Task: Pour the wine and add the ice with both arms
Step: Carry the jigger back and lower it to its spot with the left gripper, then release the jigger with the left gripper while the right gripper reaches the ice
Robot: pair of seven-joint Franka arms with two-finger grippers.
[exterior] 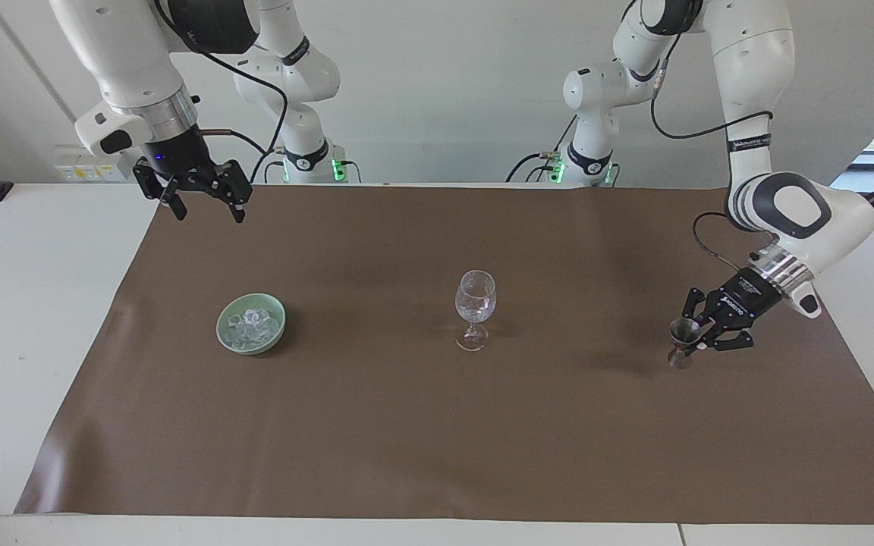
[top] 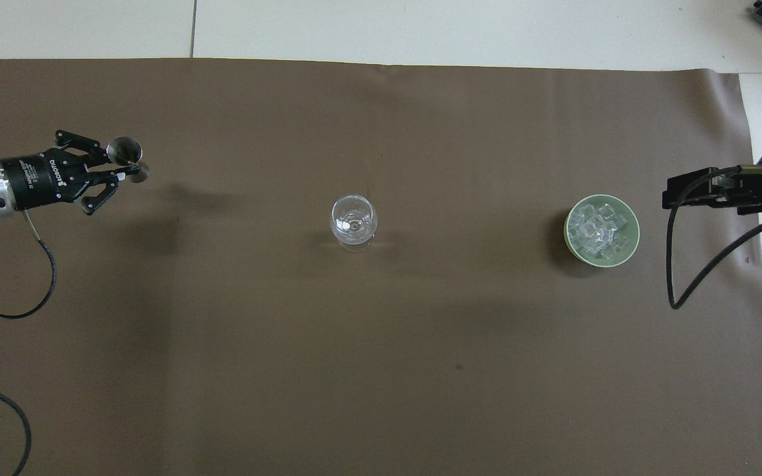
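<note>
Jaws of the left gripper (exterior: 693, 339) are clamping a metal jigger (exterior: 683, 343) at the brown mat's (exterior: 437, 447) 3 o'clock edge in the facing view; the right gripper (exterior: 204, 203), jaws apart, is starting to move over the 9 o'clock edge

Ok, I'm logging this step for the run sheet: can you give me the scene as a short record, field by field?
left gripper: shut on the small metal double-cone jigger, upright, low at the left arm's end of the brown mat
right gripper: open, empty, raised near the mat's edge at the right arm's end; arm starts to move
clear stemmed wine glass: upright, mid-mat
pale green bowl: toward the right arm's end
clear ice cubes: piled in the bowl
</note>
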